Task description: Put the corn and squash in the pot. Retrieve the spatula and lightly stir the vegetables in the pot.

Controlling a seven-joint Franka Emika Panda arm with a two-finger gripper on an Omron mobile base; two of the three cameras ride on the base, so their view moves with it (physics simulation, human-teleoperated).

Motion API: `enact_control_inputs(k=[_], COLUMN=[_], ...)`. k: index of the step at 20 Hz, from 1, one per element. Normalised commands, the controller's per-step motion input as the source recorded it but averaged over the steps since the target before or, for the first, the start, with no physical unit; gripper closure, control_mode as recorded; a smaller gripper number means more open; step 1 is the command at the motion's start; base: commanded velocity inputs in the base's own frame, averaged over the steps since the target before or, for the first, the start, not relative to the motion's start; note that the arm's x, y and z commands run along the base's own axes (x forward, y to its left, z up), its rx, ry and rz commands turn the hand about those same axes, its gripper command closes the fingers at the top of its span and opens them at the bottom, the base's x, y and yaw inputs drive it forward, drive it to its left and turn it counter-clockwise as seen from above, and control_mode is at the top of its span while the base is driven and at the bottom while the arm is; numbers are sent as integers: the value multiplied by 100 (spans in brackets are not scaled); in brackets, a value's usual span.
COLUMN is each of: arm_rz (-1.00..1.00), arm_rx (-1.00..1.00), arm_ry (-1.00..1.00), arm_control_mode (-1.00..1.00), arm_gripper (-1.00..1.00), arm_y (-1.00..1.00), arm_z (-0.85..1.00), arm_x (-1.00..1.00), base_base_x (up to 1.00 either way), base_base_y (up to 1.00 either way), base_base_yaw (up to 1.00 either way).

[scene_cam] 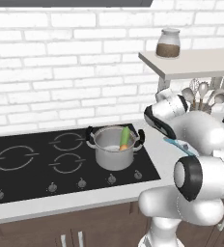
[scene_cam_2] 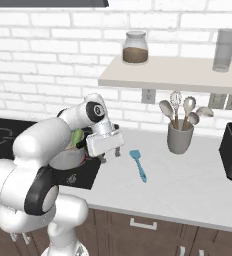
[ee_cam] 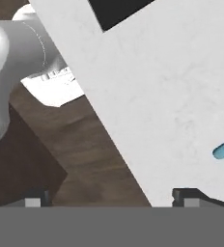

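My pincer (scene_cam_2: 110, 154) was wide open, holding nothing, over the white counter (scene_cam_2: 188, 175). The spatula (scene_cam_2: 138, 165) lay at its 3 o'clock; the pot (scene_cam: 115, 147) sat on the black stove (scene_cam: 27, 164).

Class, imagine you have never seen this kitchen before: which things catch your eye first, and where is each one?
The silver pot stands on the black cooktop at its right side, with green and orange vegetables poking up out of it. To its right, the teal spatula lies flat on the pale counter, in front of a grey cup of metal utensils. The robot's open gripper hangs between pot and spatula, holding nothing.
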Motion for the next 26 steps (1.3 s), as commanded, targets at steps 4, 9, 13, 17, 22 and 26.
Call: enact_control_inputs(k=[4,9,13,17,22,26], arm_rz=[-31,-34,-30,-12,-2,0], arm_rx=[7,3,0,0,0,0], arm_ry=[-7,-15,-15,-11,-16,-16], arm_control_mode=[-100,-100,-100,-100,-100,-100], arm_gripper=[-100,-100,-100,-100,-100,-100], arm_y=[-61,-34,-34,-29,-17,-17], arm_z=[-31,-21,-53,-53,-33,-34], arm_x=[-2,8,27,41,46,25], base_base_x=[0,0,0,0,0,0], base_base_y=[0,0,0,0,0,0], base_base_yaw=[0,0,0,0,0,0])
